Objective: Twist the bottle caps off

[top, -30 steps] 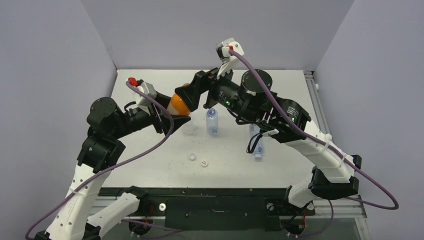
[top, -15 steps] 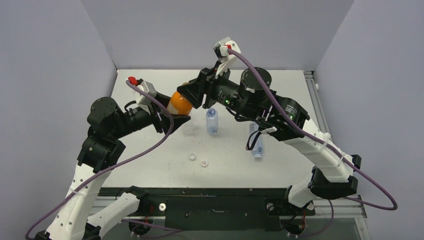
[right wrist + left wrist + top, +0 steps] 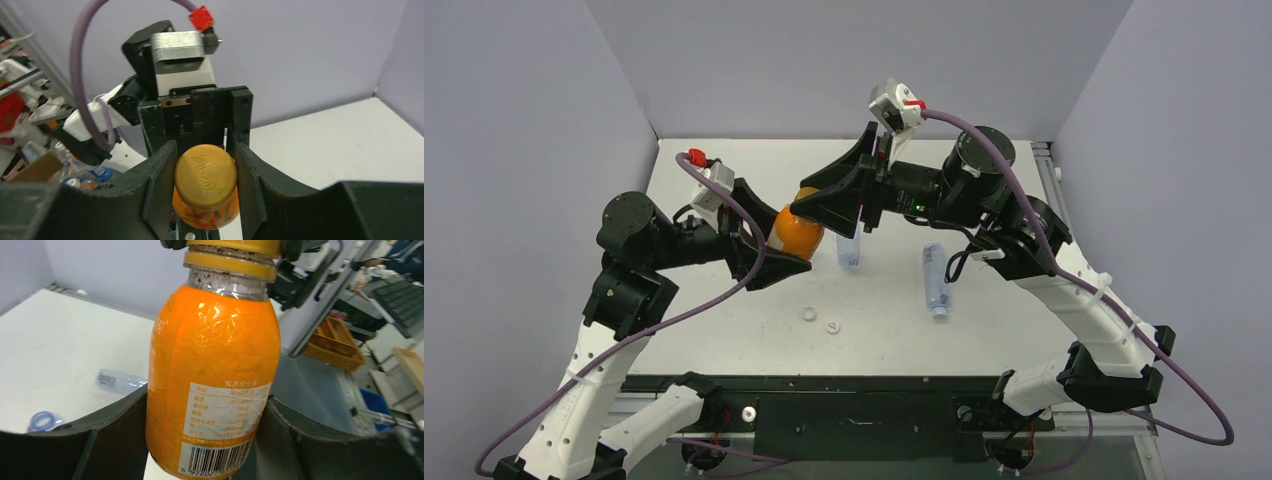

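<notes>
The squat orange bottle (image 3: 799,236) (image 3: 215,360) is held above the table, with my left gripper (image 3: 780,242) (image 3: 207,420) shut on its body. Its golden-brown cap (image 3: 205,172) (image 3: 231,254) sits on the neck, and my right gripper (image 3: 810,204) (image 3: 205,175) is shut on it, a finger pressed against each side. A clear bottle (image 3: 849,250) stands upright just right of the orange one, partly behind the right fingers. Another clear bottle (image 3: 936,280) lies on its side farther right. Two white caps (image 3: 809,314) (image 3: 831,326) lie loose on the table.
The white table (image 3: 724,330) is walled by grey panels on three sides. In the left wrist view, a lying clear bottle (image 3: 117,380) and a blue-rimmed bottle mouth (image 3: 42,420) show on the table. The two arms meet over the table's middle left.
My right gripper has closed on the golden-brown cap, and its wrist has turned. The orange bottle and both grippers have shifted slightly right and toward the front.
</notes>
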You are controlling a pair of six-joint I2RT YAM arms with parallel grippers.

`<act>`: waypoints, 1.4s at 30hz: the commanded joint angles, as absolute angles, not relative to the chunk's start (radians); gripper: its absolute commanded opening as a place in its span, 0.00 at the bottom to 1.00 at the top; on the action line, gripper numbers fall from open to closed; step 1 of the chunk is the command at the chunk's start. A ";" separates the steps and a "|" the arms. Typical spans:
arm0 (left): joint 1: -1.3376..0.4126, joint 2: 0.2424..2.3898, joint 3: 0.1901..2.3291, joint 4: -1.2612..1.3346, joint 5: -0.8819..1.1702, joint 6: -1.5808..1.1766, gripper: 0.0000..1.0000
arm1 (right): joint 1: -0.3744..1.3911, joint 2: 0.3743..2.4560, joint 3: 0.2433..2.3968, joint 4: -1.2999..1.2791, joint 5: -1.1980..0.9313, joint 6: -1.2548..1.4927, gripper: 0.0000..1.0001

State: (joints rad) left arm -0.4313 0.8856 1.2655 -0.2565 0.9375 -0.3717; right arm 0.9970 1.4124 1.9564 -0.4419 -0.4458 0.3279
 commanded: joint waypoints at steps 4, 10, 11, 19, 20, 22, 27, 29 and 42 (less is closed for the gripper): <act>-0.436 0.887 1.303 -0.106 1.137 -0.554 0.00 | 0.980 1.391 1.955 -0.307 -0.897 0.335 0.00; -0.436 0.890 1.300 -0.102 1.156 -0.553 0.00 | 0.958 1.391 1.965 -0.316 -0.923 0.333 0.00; -0.436 0.889 1.299 -0.111 1.152 -0.538 0.00 | 0.954 1.390 1.975 -0.336 -0.887 0.322 0.00; -0.434 0.866 1.317 -0.310 0.846 -0.206 0.00 | 1.026 1.392 2.044 -0.486 -0.172 0.292 0.80; -0.435 0.862 1.314 -0.315 0.790 -0.165 0.00 | 1.042 1.406 2.055 -0.509 -0.081 0.293 0.80; -0.436 0.851 1.304 -0.321 0.712 -0.119 0.00 | 1.086 1.446 2.102 -0.571 0.017 0.284 0.81; -0.436 0.839 1.289 -0.307 0.616 -0.072 0.00 | 1.131 1.560 2.283 -0.719 0.098 0.269 0.82; -0.436 0.839 1.289 -0.307 0.594 -0.066 0.00 | 1.131 1.573 2.284 -0.717 0.108 0.277 0.83; -0.436 0.823 1.280 -0.313 0.605 -0.068 0.00 | 1.101 1.527 2.186 -0.593 0.009 0.321 0.16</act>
